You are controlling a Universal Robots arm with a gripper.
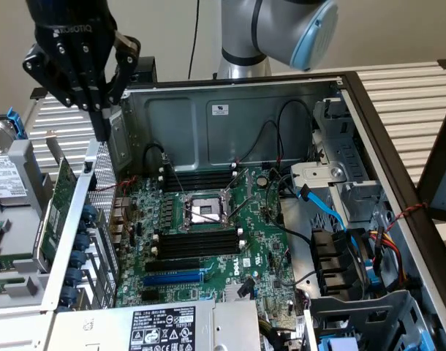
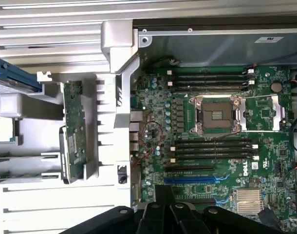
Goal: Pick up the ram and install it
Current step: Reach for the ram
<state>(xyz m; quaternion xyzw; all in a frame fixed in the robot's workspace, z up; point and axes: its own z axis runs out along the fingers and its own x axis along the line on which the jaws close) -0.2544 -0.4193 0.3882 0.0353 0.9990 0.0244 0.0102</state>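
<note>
Eight black memory slots [image 1: 197, 243] with white end clips sit on the green motherboard [image 1: 208, 252] inside the open computer case [image 1: 281, 110]. Four are on the far side of the CPU socket [image 1: 203, 212] and four on the near side, and all of them look unfilled. A blue expansion slot [image 1: 172, 278] runs just in front of the nearer four. A blue cable [image 1: 325, 208] loops across the drive bays on the exterior view's right.

The ram [image 1: 58, 212] is outside the case, on the exterior view's left. It is a long, narrow green stick standing on its long edge and leaning a little, set among pale grey metal framework [image 1: 22, 281] just beside the case's perforated rear panel [image 1: 99, 183]. From the wrist view, a pale strip runs along part of one side of the stick.

The black gripper [image 1: 101, 131] hangs at the upper left of the exterior view on the grey and blue arm [image 1: 281, 29], pointing down. Its tips are close over the top edge of the rear panel, near the far end of the ram but apart from it. The fingers are pressed together into one narrow point, with nothing visible between them.
</note>
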